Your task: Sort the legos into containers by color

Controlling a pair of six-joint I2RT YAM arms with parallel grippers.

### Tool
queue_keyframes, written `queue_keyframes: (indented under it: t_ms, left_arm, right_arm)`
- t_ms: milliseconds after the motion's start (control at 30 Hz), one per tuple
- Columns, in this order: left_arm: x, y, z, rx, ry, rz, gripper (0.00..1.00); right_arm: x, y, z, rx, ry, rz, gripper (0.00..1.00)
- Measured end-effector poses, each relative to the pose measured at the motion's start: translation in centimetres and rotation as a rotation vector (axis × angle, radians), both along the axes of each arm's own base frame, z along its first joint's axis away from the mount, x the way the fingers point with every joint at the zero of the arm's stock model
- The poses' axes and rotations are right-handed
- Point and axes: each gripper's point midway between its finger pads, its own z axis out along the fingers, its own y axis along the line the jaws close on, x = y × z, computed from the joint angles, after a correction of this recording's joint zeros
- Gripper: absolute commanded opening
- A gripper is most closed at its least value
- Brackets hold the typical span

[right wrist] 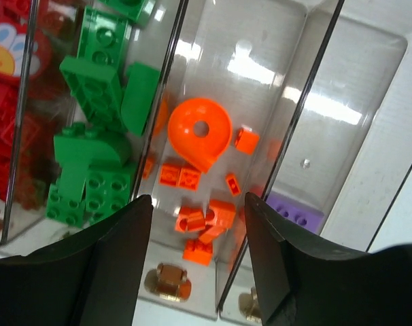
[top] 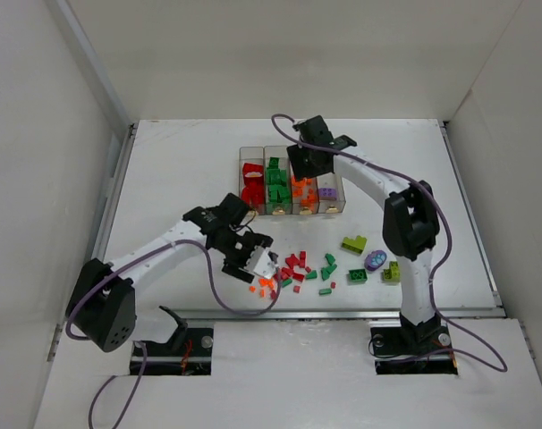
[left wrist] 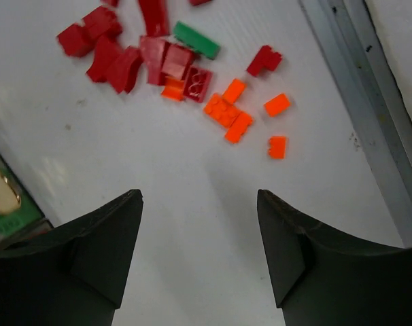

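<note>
Four joined clear bins (top: 250, 150) stand mid-table, holding red, green, orange and purple legos from left to right. My right gripper (top: 305, 168) hangs open and empty over the orange bin (right wrist: 260, 88), its jaws (right wrist: 199, 198) framing orange bits and an orange round piece (right wrist: 199, 129). Green bricks (right wrist: 90, 136) fill the bin to the left, and a purple brick (right wrist: 294, 212) lies to the right. My left gripper (top: 258, 264) is open and empty (left wrist: 199, 195), low over the table just short of loose orange bricks (left wrist: 230, 117) and red bricks (left wrist: 124, 54).
Loose legos lie in front of the bins: red (top: 294, 264), orange (top: 265, 284), green (top: 328, 265), a dark green brick (top: 357, 275), lime pieces (top: 353, 242) and a purple oval (top: 376, 260). A metal rail (top: 360, 311) edges the near side, also in the left wrist view (left wrist: 369, 102).
</note>
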Motion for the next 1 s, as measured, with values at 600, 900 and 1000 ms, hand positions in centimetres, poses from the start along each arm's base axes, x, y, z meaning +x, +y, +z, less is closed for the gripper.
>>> queue_keyframes:
  t_ms: [600,900,1000]
  left_arm:
    - [-5.8,-0.4,-5.4,0.16,0.02,-0.312,0.34]
    - [-7.7,1.1,-7.6,0.202,0.081,-0.28,0.3]
    - [-7.4,0.6,-7.5,0.184,0.071,-0.23,0.3]
  right_arm:
    - [-6.2,-3.1,0.8,0.02,0.008,0.003,0.62]
    - [-6.6,-3.3,-0.1,0.013,0.022,0.003,0.62]
    - [-6.6,-3.2,-0.1,0.014,0.022,0.003,0.62]
